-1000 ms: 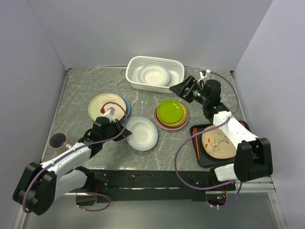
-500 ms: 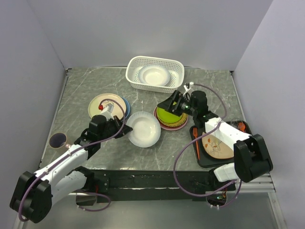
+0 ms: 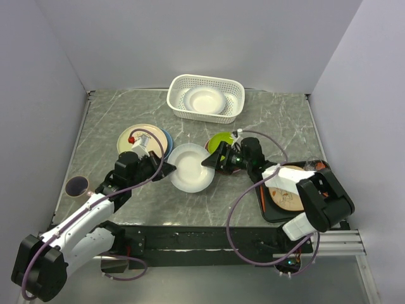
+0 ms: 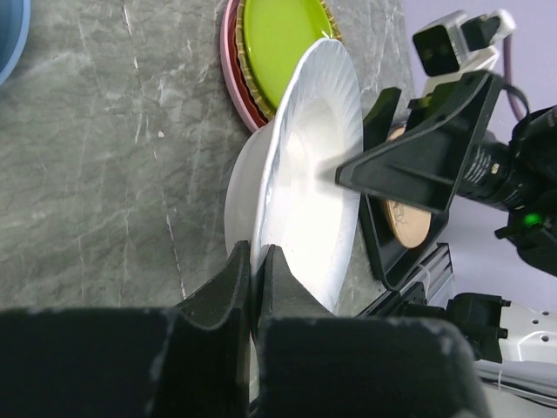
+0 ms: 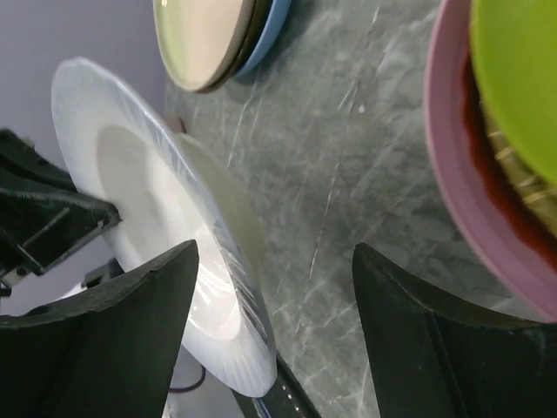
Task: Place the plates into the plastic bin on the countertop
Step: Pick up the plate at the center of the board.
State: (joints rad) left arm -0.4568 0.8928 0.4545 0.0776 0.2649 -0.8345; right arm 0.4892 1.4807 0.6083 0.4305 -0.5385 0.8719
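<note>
Holding: the left gripper [image 4: 258, 261] has its jaws shut on the near rim of a white plate [image 4: 318, 165].
Mug: a dark cup [image 3: 77, 185] stands at the desk's [image 3: 107, 114] left edge, apart from everything else.
Left pile: a cream plate [image 3: 142, 132] lies on a blue plate [image 3: 168, 140]. Only a crescent of the blue one shows, and the left arm covers part of the pile.
Held plate: plain glossy white, with a ribbed rim and a shallow well. It is held face up above mid-desk, between the left pile and the green stack.
Right gripper [image 5: 274, 252]: its jaws are spread wide with the white plate's rim in the gap. Whether a finger touches the plate cannot be told.
Green stack: a lime green plate [image 4: 283, 43] lies on top and a pink plate [image 5: 461, 157] at the bottom. The layers between show only as edges, and from above the right arm hides half the stack.
Plastic bin [image 3: 180, 88]: white lattice walls, at the far side of the desk. It holds one white dish [image 3: 204, 99].
Tray: a black tray [image 3: 261, 190] at the right carries a sprig-patterned plate [image 3: 281, 196], partly under the right arm.
</note>
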